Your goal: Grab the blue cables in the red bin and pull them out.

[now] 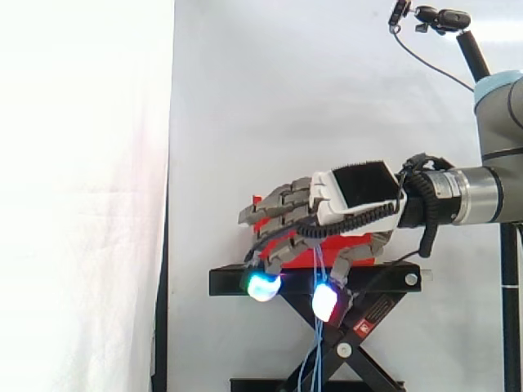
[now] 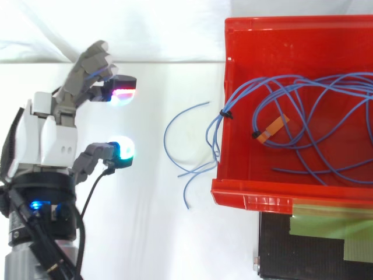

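- While my hand (image 2: pixel 45 139) sits at the left edge of the top view, the red bin (image 2: pixel 250 197) fills the upper right, well apart from it.
- Fingers are curled and clench nothing; two glowing fingertips (image 2: pixel 120 150) face each other with a bare gap between them.
- Most of the blue cables (image 2: pixel 303 116) lie looped inside the bin, with a small orange tag (image 2: pixel 273 128) on one strand.
- Where a black tie (image 2: pixel 224 114) bunches them, several strands cross the bin's left wall; their loose ends spread in the middle of the frame, clear of my fingertips.
- From the side, my hand (image 1: pixel 359 186) is at centre before the bin, fingers bent downward.
- Blue strands (image 1: pixel 313 351) hang to the bottom edge, in front of the black stand (image 1: pixel 229 282).
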`<state>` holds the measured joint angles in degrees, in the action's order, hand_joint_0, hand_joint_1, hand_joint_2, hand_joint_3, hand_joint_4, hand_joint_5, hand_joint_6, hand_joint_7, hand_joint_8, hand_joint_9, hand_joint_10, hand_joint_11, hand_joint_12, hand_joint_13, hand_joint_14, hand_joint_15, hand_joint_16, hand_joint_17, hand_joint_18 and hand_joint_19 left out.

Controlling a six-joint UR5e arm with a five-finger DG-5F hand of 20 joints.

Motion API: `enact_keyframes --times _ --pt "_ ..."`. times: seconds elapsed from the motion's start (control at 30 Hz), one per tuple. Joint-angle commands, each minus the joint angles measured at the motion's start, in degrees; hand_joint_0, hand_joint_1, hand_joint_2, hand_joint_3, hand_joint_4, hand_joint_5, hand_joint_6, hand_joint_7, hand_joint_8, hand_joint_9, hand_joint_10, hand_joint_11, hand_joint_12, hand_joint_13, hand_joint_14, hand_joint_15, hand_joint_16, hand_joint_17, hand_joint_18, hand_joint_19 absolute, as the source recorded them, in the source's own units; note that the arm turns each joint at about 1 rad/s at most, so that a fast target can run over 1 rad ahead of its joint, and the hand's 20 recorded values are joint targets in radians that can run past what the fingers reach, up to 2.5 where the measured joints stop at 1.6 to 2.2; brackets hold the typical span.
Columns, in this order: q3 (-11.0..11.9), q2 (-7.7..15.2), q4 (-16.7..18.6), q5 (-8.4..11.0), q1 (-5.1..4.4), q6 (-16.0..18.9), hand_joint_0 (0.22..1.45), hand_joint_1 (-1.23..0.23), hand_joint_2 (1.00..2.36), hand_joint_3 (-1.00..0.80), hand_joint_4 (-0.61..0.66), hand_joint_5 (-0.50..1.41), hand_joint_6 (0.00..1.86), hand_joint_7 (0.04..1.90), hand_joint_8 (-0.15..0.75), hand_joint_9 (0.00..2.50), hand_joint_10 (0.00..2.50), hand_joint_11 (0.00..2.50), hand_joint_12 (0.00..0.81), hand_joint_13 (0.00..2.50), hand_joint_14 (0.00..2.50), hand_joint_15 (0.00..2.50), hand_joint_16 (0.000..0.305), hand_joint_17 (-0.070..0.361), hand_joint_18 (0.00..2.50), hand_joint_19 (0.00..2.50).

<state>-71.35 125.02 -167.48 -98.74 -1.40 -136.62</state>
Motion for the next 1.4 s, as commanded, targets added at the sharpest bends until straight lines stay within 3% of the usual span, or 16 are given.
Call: enact_keyframes --times 0.0,0.2,0.47,0.53,0.7,0.93,1.17,1.37 --pt "0.07 0.93 1.28 -1.28 0.09 2.19 0.73 -0.95 1.00 -1.00 0.10 0.74 0.01 0.66 0.222 0.61 0.02 0.49 0.325 0.40 0.01 0.31 0.045 0.101 0.41 0.55" --pt "0.16 0.93 0.49 -1.80 0.26 2.81 0.73 -0.95 1.00 -1.00 0.10 0.77 0.01 0.66 0.219 0.62 0.02 0.49 0.323 0.40 0.01 0.31 0.044 0.100 0.42 0.56" --pt "1.92 0.84 -3.73 -3.91 1.58 2.54 0.74 -0.95 1.00 -1.00 0.10 0.78 0.01 0.66 0.222 0.62 0.02 0.49 0.324 0.41 0.01 0.32 0.044 0.100 0.42 0.56" --pt "2.80 0.84 -5.84 -5.06 2.28 0.96 0.74 -0.94 1.00 -1.00 0.10 0.77 0.01 0.66 0.222 0.62 0.02 0.48 0.322 0.41 0.01 0.32 0.044 0.100 0.42 0.56" --pt "3.41 0.84 -6.81 -6.02 2.90 -1.76 0.74 -0.94 1.00 -1.00 0.09 0.76 0.01 0.66 0.217 0.61 0.02 0.49 0.323 0.41 0.01 0.32 0.044 0.099 0.43 0.56" --pt "4.20 0.84 -8.22 -6.20 3.51 -3.34 0.74 -0.95 1.00 -1.00 0.10 0.75 0.01 0.66 0.219 0.61 0.02 0.48 0.323 0.41 0.01 0.32 0.044 0.099 0.43 0.57" --pt "7.19 0.84 -13.05 -6.11 4.13 -4.22 0.74 -0.95 1.00 -1.00 0.09 0.75 0.01 0.65 0.219 0.61 0.02 0.49 0.323 0.42 0.01 0.32 0.044 0.099 0.43 0.57" --pt "7.54 0.84 -14.63 -6.20 4.83 -5.10 0.75 -0.94 1.00 -1.00 0.09 0.75 0.01 0.66 0.218 0.61 0.02 0.48 0.323 0.42 0.01 0.32 0.044 0.099 0.43 0.58"
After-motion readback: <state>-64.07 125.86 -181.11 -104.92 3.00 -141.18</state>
